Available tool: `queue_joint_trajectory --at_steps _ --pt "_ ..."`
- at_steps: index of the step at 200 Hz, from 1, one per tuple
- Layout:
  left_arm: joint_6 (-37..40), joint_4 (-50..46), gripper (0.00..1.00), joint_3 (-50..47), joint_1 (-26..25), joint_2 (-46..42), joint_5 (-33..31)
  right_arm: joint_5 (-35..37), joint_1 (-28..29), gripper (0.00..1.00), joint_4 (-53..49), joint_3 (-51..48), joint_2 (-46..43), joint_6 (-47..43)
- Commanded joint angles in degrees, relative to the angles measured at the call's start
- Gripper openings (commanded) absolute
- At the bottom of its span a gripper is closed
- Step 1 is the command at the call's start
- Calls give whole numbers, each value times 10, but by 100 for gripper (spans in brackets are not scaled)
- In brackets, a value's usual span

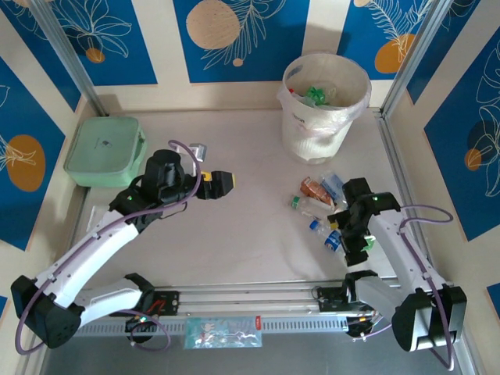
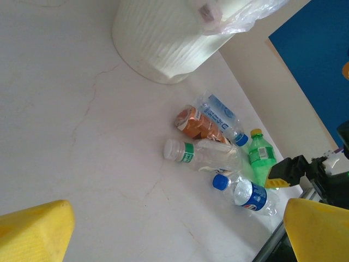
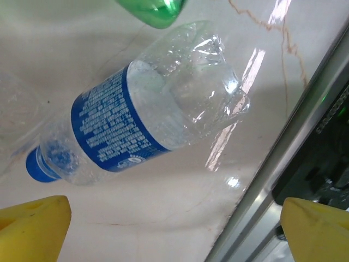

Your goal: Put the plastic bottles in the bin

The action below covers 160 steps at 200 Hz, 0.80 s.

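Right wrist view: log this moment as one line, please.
right gripper: open, above blue-labelled bottle lying on table | left gripper: open, empty | bin: bottles inside

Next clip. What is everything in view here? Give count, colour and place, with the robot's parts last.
Bin: one, white, bag-lined, far right of the table.
Bottles in bin: number unclear, some green.
Bottles on table: five, lying clustered near the bin; two clear with blue labels, one clear with a green label, one green, one orange-labelled.
Lidded box: one, pale green, far left.
Packet: one, clear, near edge by the arm bases.
Left gripper: yellow fingers, open, empty, mid-table.
Right gripper: yellow fingers, open, beside the bottle cluster.
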Motion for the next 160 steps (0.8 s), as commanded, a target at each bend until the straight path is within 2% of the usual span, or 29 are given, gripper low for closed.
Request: queue_joint_trajectory --at_steps 1,34,75,110,130,160 --pt "1 12 98 -3 10 -12 21 -64 -29 99 22 -24 -1 75" --pt "2 14 98 1 15 -12 30 -82 -40 99 67 -47 26 126" --pt "-2 18 98 0 16 -14 41 -44 -65 100 99 -32 76 129" --pt "-6 14 97 -3 16 -16 46 -36 -79 96 146 -34 117 121" --pt "-6 10 97 -1 16 -20 44 -56 -91 94 173 -40 148 110" --pt "-5 1 97 1 16 -25 38 -38 -89 88 195 -36 180 100"
